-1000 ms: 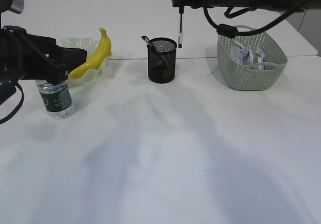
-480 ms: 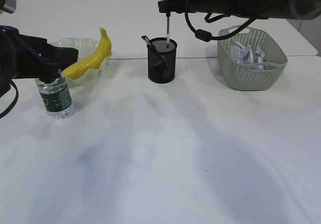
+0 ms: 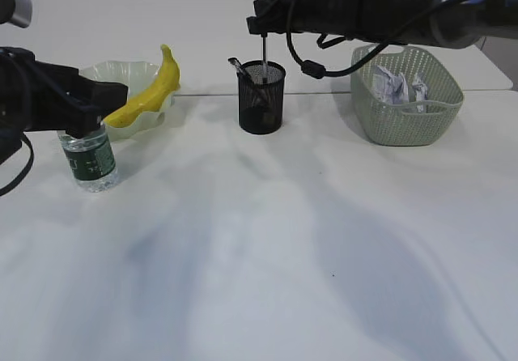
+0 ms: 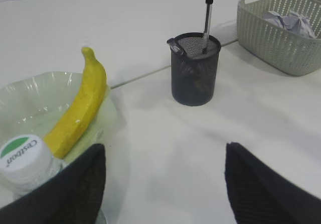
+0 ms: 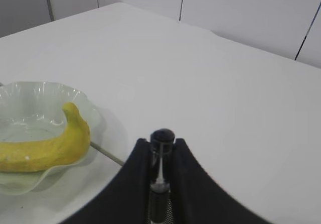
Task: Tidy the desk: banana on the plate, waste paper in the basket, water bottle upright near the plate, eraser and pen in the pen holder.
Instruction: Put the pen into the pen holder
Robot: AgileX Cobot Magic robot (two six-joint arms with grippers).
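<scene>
The right gripper (image 3: 264, 31), pinching the pen (image 3: 264, 56), held it upright over the pen holder (image 3: 262, 96), so letting go seemed next.

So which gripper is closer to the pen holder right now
Right. The right gripper hangs directly above the pen holder, holding the pen with its tip inside the rim. The left gripper is well off to the left, open and empty near the water bottle beside the plate.
</scene>
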